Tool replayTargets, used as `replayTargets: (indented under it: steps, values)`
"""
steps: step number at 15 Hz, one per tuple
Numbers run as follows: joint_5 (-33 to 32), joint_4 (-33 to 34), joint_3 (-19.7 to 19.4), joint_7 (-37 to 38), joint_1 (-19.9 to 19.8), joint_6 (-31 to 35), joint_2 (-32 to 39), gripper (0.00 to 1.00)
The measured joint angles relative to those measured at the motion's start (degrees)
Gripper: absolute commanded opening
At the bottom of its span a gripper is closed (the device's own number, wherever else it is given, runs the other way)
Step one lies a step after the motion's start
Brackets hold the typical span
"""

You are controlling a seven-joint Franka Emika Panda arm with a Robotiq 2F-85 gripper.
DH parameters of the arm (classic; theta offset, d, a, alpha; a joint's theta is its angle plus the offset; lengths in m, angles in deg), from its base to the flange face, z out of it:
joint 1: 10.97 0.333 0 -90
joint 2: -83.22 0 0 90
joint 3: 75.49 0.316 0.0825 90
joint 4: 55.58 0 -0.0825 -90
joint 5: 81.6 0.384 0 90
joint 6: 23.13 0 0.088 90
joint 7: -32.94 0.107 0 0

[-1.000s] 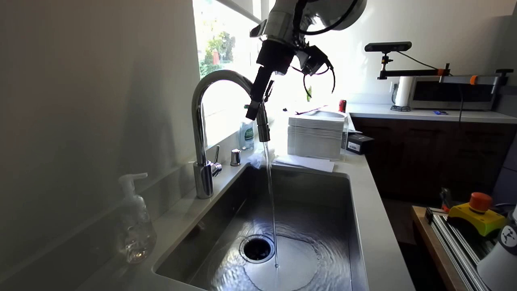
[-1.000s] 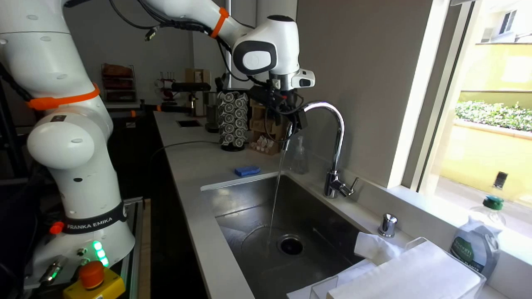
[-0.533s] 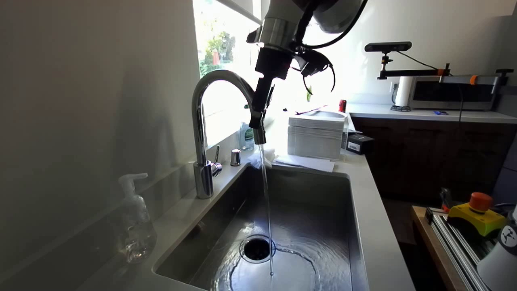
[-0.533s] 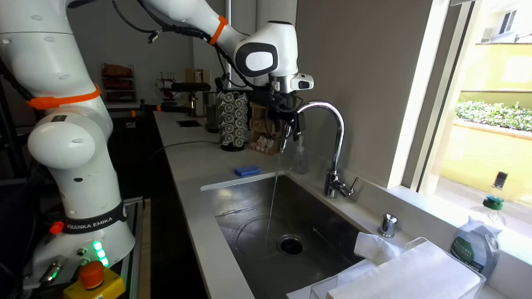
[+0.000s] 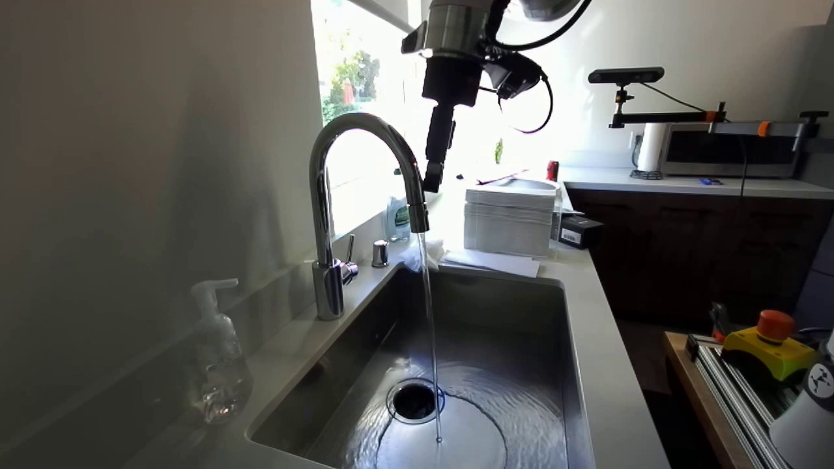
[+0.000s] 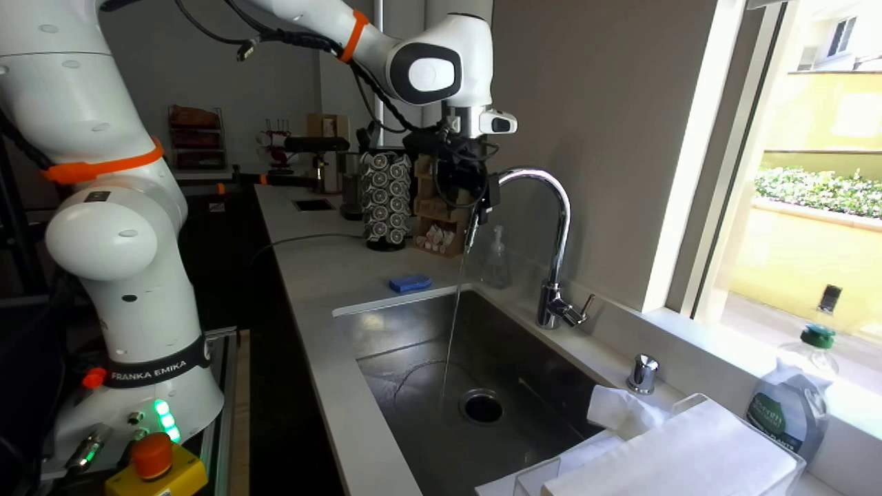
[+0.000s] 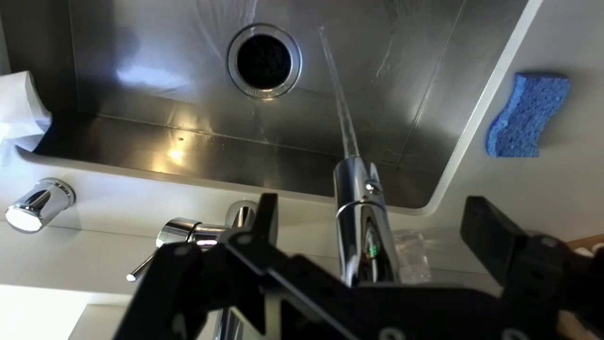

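Chrome faucet (image 5: 318,208) at the long edge of a steel sink (image 5: 495,299), with a water stream (image 7: 345,127) falling just beside the drain (image 7: 264,61). The hand (image 7: 376,217) is spread, its fingers (image 7: 268,217) lying to either side of the spout (image 7: 358,189) in the wrist view; contact cannot be told. The sink is let into a pale table (image 6: 317,275), which bears a blue sponge (image 6: 410,283) near one end and a white stack (image 5: 508,225) at the opposite end. A window (image 6: 806,124) runs along the faucet's side; well apart, a microwave (image 5: 730,153) stands above dark cabinets (image 5: 690,260).
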Motion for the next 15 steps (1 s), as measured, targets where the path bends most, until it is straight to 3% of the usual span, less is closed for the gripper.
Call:
replayTargets:
  steps: [7, 12, 15]
  values:
    - [-4.56, 1.65, -0.33, 2.59, -1.06, -11.28, -7.61, 1.00]
    - [-12.70, 1.65, -1.60, 5.26, -4.45, -10.76, -11.56, 1.00]
    - [-14.30, 1.37, -3.76, 5.25, -5.71, -4.77, -10.79, 1.00]
